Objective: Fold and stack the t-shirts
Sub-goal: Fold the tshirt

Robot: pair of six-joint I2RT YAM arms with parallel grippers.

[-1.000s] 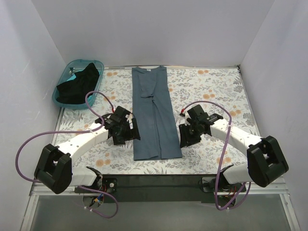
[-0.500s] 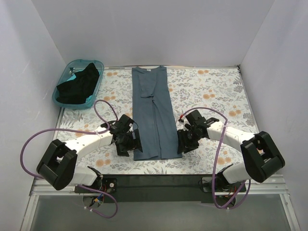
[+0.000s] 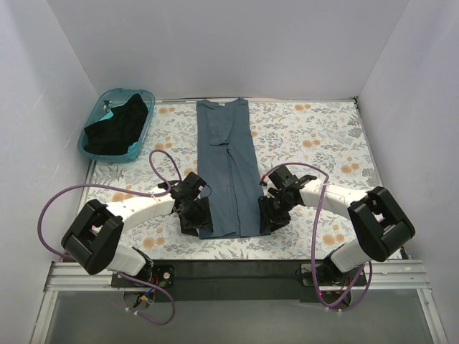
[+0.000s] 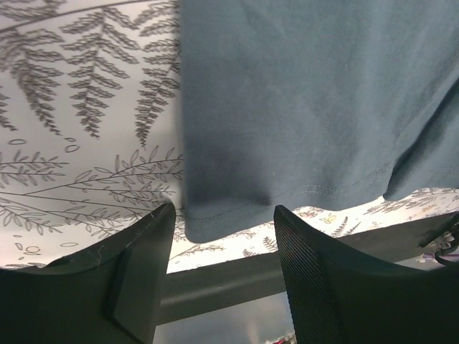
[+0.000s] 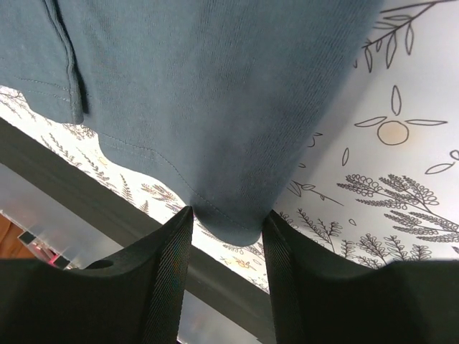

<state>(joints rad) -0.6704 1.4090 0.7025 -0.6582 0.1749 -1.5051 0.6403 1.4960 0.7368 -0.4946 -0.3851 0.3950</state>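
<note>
The slate blue-grey t-shirt (image 3: pixel 228 168) lies folded lengthwise into a long strip down the middle of the table, neck at the far end. My left gripper (image 3: pixel 196 216) is at its near left corner, low over the table. In the left wrist view this gripper (image 4: pixel 224 213) is open and the hem corner (image 4: pixel 215 222) lies between the fingers (image 4: pixel 140 269). My right gripper (image 3: pixel 270 214) is at the near right corner. In the right wrist view it (image 5: pixel 228 215) is open with the cloth corner (image 5: pixel 233 218) filling the gap between the fingers (image 5: pixel 168 272). The black t-shirt (image 3: pixel 115 127) lies bunched in the basket.
The teal plastic basket (image 3: pixel 143 94) stands at the far left corner of the floral tablecloth (image 3: pixel 308 136). The table's dark front rail (image 3: pixel 229 269) runs just below the shirt's near hem. White walls enclose the left, back and right.
Both grippers have moved toward the near edge and inward, from beside the shirt's lower sides to its two near corners. The shirt has not visibly moved.
</note>
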